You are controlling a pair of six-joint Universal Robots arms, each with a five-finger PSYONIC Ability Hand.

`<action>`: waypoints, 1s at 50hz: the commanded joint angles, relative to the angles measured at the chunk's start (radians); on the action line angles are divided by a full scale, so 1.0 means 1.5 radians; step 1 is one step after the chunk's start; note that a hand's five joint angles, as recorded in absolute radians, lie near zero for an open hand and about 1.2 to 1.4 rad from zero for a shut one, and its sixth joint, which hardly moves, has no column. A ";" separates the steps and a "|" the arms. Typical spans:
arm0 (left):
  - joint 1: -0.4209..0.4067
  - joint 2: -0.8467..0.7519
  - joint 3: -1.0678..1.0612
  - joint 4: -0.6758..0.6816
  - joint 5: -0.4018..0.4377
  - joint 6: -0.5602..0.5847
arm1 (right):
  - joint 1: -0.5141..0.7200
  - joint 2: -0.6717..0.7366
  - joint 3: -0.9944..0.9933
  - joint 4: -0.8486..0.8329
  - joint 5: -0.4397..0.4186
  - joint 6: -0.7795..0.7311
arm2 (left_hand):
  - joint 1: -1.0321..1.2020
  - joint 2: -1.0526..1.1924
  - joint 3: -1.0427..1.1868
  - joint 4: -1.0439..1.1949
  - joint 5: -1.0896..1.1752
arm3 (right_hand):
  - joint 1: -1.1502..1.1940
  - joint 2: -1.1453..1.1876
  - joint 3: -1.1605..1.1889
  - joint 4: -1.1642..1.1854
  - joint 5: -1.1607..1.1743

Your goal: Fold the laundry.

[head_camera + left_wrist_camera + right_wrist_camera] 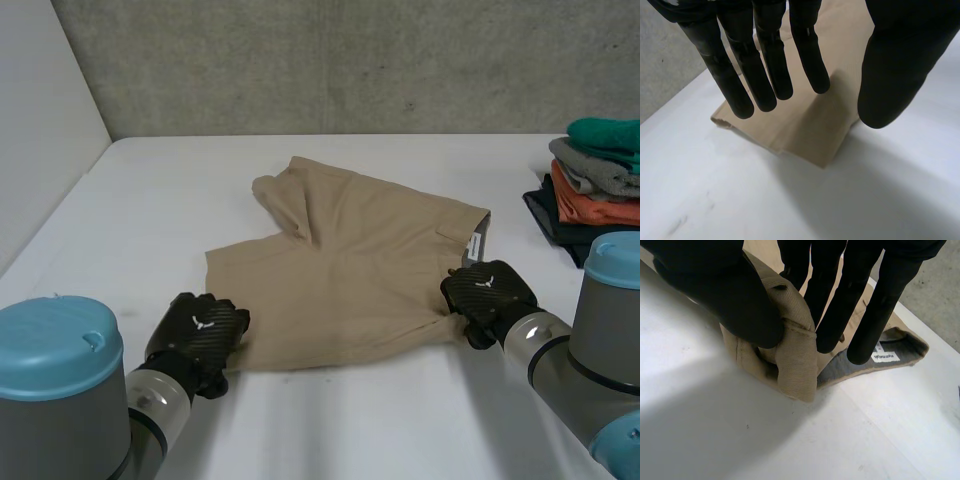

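Observation:
Tan shorts lie flat in the middle of the white table, waistband to the right. My left hand is at the near left corner of the shorts. In the left wrist view its fingers are straight and spread from the thumb above the cloth's corner, holding nothing. My right hand is at the near right corner by the waistband. There its thumb and fingers pinch a bunched fold of the tan waistband, with the grey lining and a white label showing beside it.
A stack of folded clothes, green, grey, orange and dark, stands at the table's right edge. A concrete wall runs behind the table and a pale wall along its left side.

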 commanded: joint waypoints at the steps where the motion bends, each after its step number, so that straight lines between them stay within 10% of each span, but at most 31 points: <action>1: 0.024 -0.025 -0.005 0.045 -0.001 0.000 | -0.001 0.003 0.003 0.002 -0.001 0.002 | 0.039 0.041 0.038 0.043 0.045 | 0.211 0.141 0.125 0.128 0.138; 11: 0.043 -0.121 0.029 0.102 -0.001 0.003 | -0.001 0.003 0.006 0.001 -0.002 0.002 | 0.072 0.074 0.072 0.076 0.078 | 0.211 0.141 0.125 0.128 0.138; 16: 0.045 -0.149 0.052 0.108 0.000 0.005 | 0.000 0.003 0.005 0.002 -0.003 0.001 | 0.425 0.427 0.425 0.430 0.431 | 0.192 0.122 0.106 0.109 0.120; 20: 0.044 -0.147 0.059 0.110 -0.001 0.004 | -0.003 -0.005 0.004 0.006 0.001 -0.012 | 0.426 0.428 0.426 0.430 0.432 | -0.255 -0.326 -0.341 -0.339 -0.328; 24: 0.057 -0.146 0.074 0.110 0.000 0.003 | -0.010 -0.018 -0.002 0.033 0.001 -0.028 | 0.426 0.428 0.426 0.430 0.432 | -0.366 -0.436 -0.452 -0.449 -0.438; 32: 0.066 -0.147 0.092 0.109 0.001 0.000 | -0.020 -0.004 -0.004 0.056 0.009 -0.053 | 0.426 0.428 0.426 0.430 0.432 | -0.305 -0.376 -0.392 -0.389 -0.378; 35: 0.063 -0.143 0.091 0.104 0.001 0.000 | -0.026 0.007 -0.006 0.045 0.008 -0.058 | 0.426 0.428 0.426 0.430 0.432 | 0.208 0.138 0.122 0.125 0.135; 50: 0.001 0.184 0.069 -0.194 -0.001 0.017 | -0.043 -0.219 -0.057 0.234 0.010 -0.179 | 0.426 0.428 0.426 0.430 0.432 | 0.211 0.141 0.125 0.128 0.138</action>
